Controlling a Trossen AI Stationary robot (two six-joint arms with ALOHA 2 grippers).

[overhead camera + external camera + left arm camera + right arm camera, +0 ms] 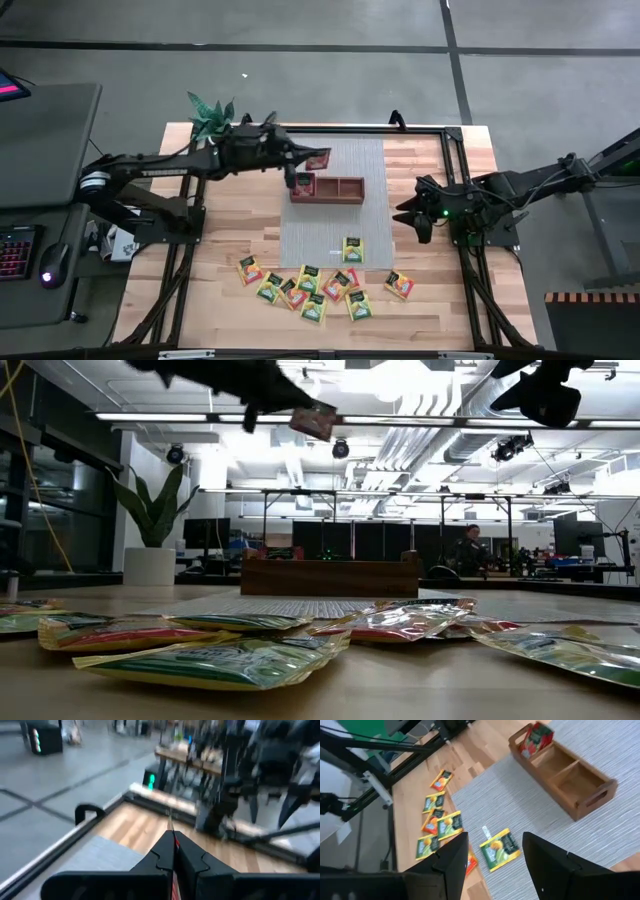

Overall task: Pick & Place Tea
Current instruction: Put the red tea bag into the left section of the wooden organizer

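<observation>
Printed labels on the packets too small to read; no brand legible in any view.

Left gripper [312,160] above the far edge of the grey mat [335,215], just beyond the tray's [327,199] left end. Jaws closed tight on a red packet [319,159], pinched by one edge, the rest sticking out past the fingertips. Same packet seen hanging high in the low view [313,421], well above the tray.

Right gripper [421,219] over the bare wood at the mat's right edge, jaws partly open, nothing between them. Yellow-green packet [499,848] on the mat ahead of the open jaws, apart from both fingers.

One red packet [536,738] upright in the tray's end compartment; other two compartments bare wood.

Loose packets [310,284], red, yellow and green, scattered flat on the table's near side, some overlapping, well apart from both sets of jaws.

Potted plant [208,115] at the table's far left corner, just beside the left arm. Dark frame rails along the table edges.

Left wrist view blurred; held packet there only a thin red sliver between the fingers. Exact packet count in the overlap not clear.
</observation>
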